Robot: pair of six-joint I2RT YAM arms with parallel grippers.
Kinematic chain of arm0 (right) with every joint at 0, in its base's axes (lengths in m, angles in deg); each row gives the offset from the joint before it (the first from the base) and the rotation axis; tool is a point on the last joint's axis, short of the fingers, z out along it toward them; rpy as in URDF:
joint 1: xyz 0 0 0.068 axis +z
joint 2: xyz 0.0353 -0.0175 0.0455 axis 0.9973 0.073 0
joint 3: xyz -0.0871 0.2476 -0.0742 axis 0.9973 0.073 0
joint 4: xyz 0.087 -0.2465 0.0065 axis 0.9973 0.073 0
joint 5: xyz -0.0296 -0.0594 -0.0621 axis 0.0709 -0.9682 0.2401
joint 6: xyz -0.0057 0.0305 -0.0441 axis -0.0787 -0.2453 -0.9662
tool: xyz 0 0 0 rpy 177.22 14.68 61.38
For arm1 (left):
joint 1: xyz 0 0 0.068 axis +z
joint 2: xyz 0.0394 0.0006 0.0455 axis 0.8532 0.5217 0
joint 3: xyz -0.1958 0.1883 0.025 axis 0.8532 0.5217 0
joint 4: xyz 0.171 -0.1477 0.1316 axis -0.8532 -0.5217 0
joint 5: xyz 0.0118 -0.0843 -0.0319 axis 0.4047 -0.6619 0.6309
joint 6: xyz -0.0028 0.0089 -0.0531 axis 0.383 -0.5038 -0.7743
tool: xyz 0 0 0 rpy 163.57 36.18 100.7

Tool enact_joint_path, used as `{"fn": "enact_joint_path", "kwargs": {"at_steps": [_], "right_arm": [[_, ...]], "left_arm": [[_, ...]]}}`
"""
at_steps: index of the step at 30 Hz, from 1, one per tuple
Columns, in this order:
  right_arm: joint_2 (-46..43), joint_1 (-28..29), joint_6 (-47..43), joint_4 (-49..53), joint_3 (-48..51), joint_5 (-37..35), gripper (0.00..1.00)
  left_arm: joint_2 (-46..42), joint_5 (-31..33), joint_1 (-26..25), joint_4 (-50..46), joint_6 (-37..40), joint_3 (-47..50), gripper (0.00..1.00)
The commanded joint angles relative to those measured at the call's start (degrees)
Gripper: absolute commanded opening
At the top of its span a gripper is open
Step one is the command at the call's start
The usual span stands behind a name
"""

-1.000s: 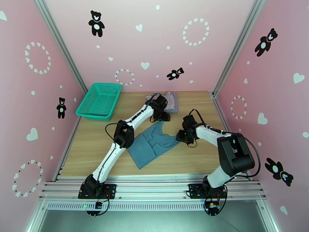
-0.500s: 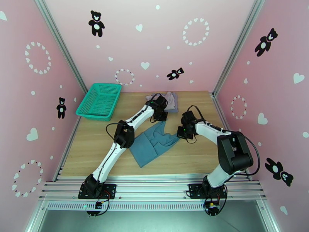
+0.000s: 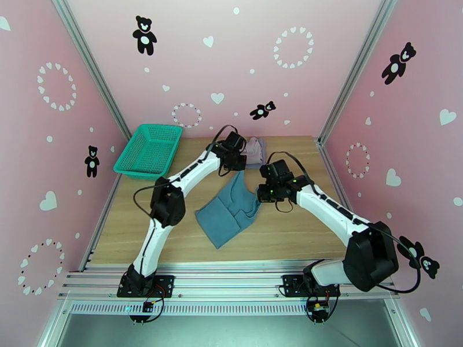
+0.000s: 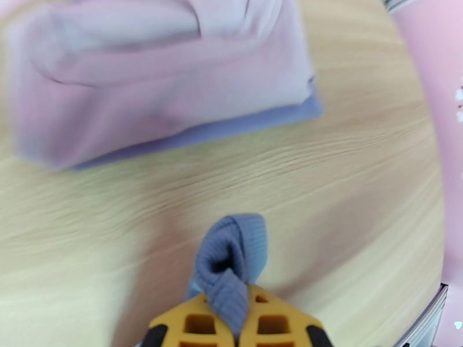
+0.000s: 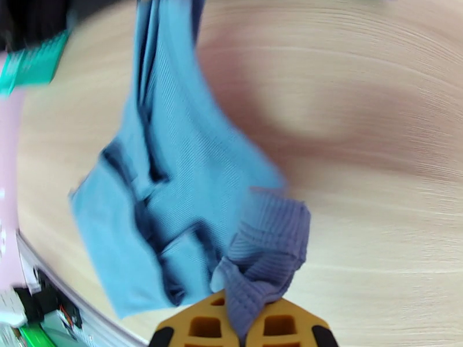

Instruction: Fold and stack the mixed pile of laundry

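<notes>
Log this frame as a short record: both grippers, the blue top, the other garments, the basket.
left gripper: shut on a bunched edge of the blue top
right gripper: shut on the blue top too
blue top: far end pinched, near end lying on table
other garments: mauve garment folded atop lavender garment, far table edge
basket: green, far left corner

The sleeveless top (image 3: 228, 212) lies at the centre of the table (image 3: 289, 232). The mesh basket (image 3: 142, 174) sits at 10 o'clock from it, in the far-left corner. The folded garments (image 3: 256, 150) lie at 1 o'clock, stacked one on the other, at the far edge.
</notes>
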Motion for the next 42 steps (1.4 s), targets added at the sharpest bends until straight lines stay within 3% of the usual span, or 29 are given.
{"fn": "enact_joint_path", "kwargs": {"at_steps": [1, 10, 16, 25, 31, 33, 42], "right_arm": [[-2.6, 3.5, 1.2, 1.2, 0.8, -1.5, 0.0], [-3.4, 16.8, 6.3, -3.4, 2.1, -4.5, 0.0], [-0.3, 27.5, 7.8, -5.3, 1.5, -9.3, 0.0], [11.4, 38.9, 6.3, -8.2, -2.4, -10.0, 0.0], [18.1, 42.7, 6.5, -5.9, -6.0, -12.7, 0.0], [18.8, 42.9, 6.9, -6.0, -6.0, -13.2, 0.0], [19.6, 43.0, 6.8, -7.6, -6.0, -12.0, 0.4]], "left_arm": [[-7.4, 5.0, 0.6, 5.3, 0.7, 9.4, 0.0], [-27.8, 9.8, 1.1, 12.1, -0.3, 36.3, 0.0], [-35.9, 11.2, 1.3, 15.4, -2.3, 49.0, 0.0], [-44.0, 14.9, 1.4, 17.3, -5.2, 61.4, 0.0], [-46.7, 14.8, 1.4, 18.5, -7.6, 67.4, 0.0], [-47.3, 14.8, 1.5, 19.3, -8.5, 69.7, 0.08], [-47.7, 17.3, 1.4, 20.0, -11.2, 75.0, 0.35]]}}
